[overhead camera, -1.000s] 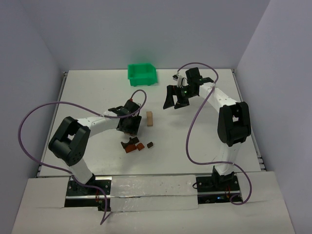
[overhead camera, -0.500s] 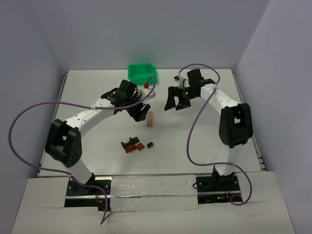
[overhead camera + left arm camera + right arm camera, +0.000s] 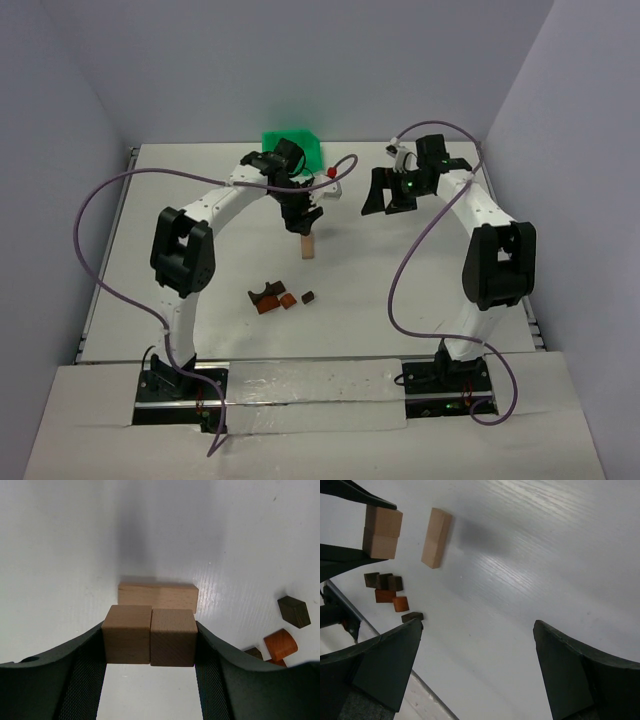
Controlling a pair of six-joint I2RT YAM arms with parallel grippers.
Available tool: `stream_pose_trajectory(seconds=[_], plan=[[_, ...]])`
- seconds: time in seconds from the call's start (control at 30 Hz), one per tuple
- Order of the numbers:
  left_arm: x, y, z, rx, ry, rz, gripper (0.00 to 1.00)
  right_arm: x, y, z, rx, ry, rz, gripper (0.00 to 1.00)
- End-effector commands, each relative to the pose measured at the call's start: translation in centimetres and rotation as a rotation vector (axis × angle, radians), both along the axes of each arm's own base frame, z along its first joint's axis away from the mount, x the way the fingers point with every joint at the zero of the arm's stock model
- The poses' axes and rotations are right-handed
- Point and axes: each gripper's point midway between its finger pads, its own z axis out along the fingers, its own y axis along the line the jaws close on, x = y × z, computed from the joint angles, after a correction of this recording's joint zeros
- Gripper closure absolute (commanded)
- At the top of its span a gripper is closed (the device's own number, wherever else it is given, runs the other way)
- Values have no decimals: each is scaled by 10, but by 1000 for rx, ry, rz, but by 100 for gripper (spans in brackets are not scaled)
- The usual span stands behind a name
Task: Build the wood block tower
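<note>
My left gripper is shut on two light tan cubes held side by side between its jaws, just above a light tan bar that lies flat on the table. The bar also shows in the left wrist view and in the right wrist view. A small heap of reddish-brown and dark brown blocks lies nearer the arms. My right gripper is open and empty, raised to the right of the bar.
A green plastic bin stands at the back, partly hidden by the left arm. A small dark cube lies beside the heap. Purple cables loop over both sides of the table.
My left arm has swung back and to the right, from the heap to above the bar. My right gripper has moved to the right and back.
</note>
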Motion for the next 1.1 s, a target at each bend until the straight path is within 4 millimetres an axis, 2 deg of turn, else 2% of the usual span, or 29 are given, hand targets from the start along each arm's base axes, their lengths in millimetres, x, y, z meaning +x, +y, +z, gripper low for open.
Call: stream_pose_trajectory(seconds=[0.0, 0.03, 0.17, 0.77, 1.07], plan=[[-9, -1, -2, 12, 56, -81, 95, -1, -25, 29, -23, -82, -13, 0], [-8, -1, -7, 25, 71, -79, 94, 1, -33, 31, -26, -85, -29, 0], [-3, -4, -13, 34, 76, -60, 92, 3, -42, 38, -20, -107, -49, 0], [4, -8, -54, 150, 74, -19, 83, 4, -41, 41, -10, -105, -57, 0], [6, -10, -60, 176, 66, 5, 82, 4, -40, 40, -5, -102, -56, 0]])
